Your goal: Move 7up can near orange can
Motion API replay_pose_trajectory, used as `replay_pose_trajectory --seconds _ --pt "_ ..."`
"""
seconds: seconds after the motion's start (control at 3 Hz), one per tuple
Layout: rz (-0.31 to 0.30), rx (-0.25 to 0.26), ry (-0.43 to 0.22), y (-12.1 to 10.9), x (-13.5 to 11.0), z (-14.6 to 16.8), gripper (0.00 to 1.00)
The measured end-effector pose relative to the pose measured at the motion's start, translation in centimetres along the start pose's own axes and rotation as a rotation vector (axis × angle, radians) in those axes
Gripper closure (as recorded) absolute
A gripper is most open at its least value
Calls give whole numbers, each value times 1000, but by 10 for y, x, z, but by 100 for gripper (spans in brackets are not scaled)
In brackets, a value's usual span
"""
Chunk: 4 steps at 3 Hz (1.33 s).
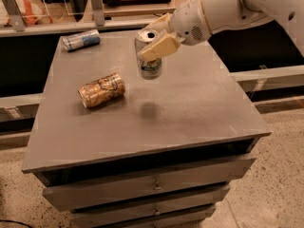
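The 7up can (pixel 150 65), whitish-silver with green lettering and a silver top, hangs upright in the air above the grey table (pixel 199 103); its shadow lies on the tabletop below it. My gripper (pixel 154 39) is shut on the can's upper part, with a cream finger (pixel 159 47) across its front. The arm reaches in from the upper right. The orange can (pixel 101 90), orange-gold and dented, lies on its side on the table to the left of and slightly nearer than the held can, apart from it.
A blue-and-silver can (pixel 80 40) lies on its side at the table's far left corner. The table is a drawer cabinet with drawers (pixel 152 186) at the front. A low rail and shelving run behind it. Speckled floor lies to the right.
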<state>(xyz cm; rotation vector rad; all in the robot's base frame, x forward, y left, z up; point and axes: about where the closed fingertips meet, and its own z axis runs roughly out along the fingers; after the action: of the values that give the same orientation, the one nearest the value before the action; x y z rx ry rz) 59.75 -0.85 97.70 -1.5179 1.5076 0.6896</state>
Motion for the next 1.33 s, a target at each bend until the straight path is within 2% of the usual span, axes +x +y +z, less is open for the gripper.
replay_pose_trajectory --seconds 0.67,1.33 --pt "2 -33 2 5 14 28 100" --pt "21 -48 21 2 40 50 100"
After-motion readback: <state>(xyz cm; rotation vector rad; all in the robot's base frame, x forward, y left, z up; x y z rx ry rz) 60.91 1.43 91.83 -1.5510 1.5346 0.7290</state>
